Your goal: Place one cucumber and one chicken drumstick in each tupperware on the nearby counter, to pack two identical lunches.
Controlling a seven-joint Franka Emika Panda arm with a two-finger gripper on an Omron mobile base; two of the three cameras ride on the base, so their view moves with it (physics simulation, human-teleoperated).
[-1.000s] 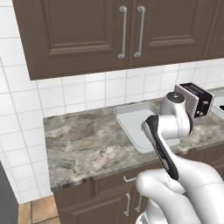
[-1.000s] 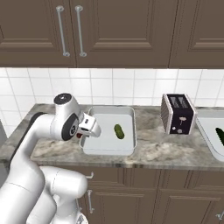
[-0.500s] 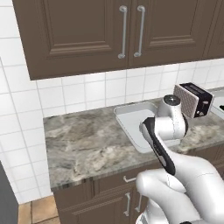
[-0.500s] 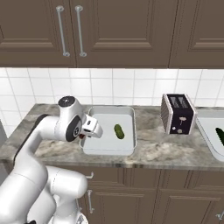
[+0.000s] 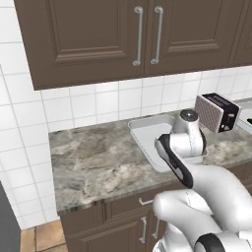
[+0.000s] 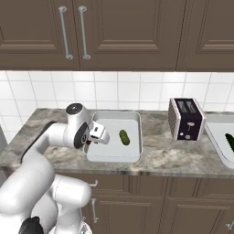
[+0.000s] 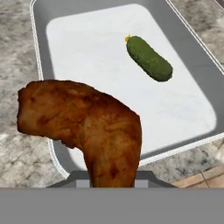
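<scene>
A reddish-brown chicken drumstick (image 7: 100,131) looms close in the hand view, and my gripper (image 6: 93,136) is shut on it. It hangs over the near left edge of a pale tupperware (image 6: 114,155) on the marbled counter (image 6: 169,157). A short light green cucumber (image 7: 149,58) lies inside that tupperware (image 7: 39,65), apart from the drumstick. At the far right stands a second tupperware (image 6: 218,137) with a dark green cucumber (image 6: 230,141) in it. My fingertips show on either side of the meat.
A black and silver toaster (image 6: 186,119) stands on the counter between the two trays. Dark wall cabinets (image 6: 119,32) hang above the tiled backsplash. Bare counter (image 5: 93,157) stretches to the left of the near tupperware (image 5: 145,135).
The arm has drifted a little to the right and downward, carrying the drumstick closer over the left tupperware. The cucumber has not moved.
</scene>
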